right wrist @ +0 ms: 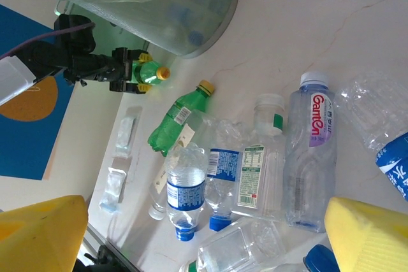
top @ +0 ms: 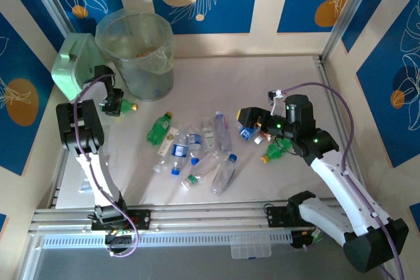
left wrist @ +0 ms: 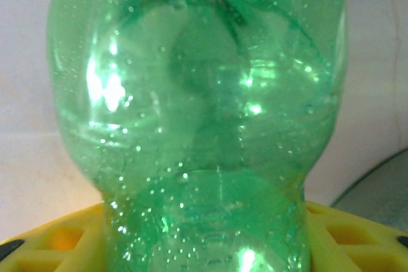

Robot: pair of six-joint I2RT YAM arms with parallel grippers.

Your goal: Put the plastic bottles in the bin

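Bottles (top: pixel 178 152) lie mostly in a loose heap at the centre of the table (top: pixel 262 77), well apart from the bin (top: pixel 149 82), which stands at the far left. Dim shapes show through the bin wall; their number cannot be told. Most of the task is therefore judged to be undone, with about a dozen bottles on the table.

One green bottle (left wrist: pixel 204 125) lies just beside the foot of the bin, between the jaws of the left gripper (top: pixel 118 105). The yellow pads (left wrist: pixel 57 237) flank it on both sides and clamp it.

The right gripper (top: pixel 248 128) hovers at the right edge of the heap, jaws wide apart and holding nothing. A second green bottle (top: pixel 275 150) lies beside that arm.

A mint-green box (top: pixel 72 63) stands against the bin on its left. The tall bin rim is the likely obstacle: the bottle must rise above it.
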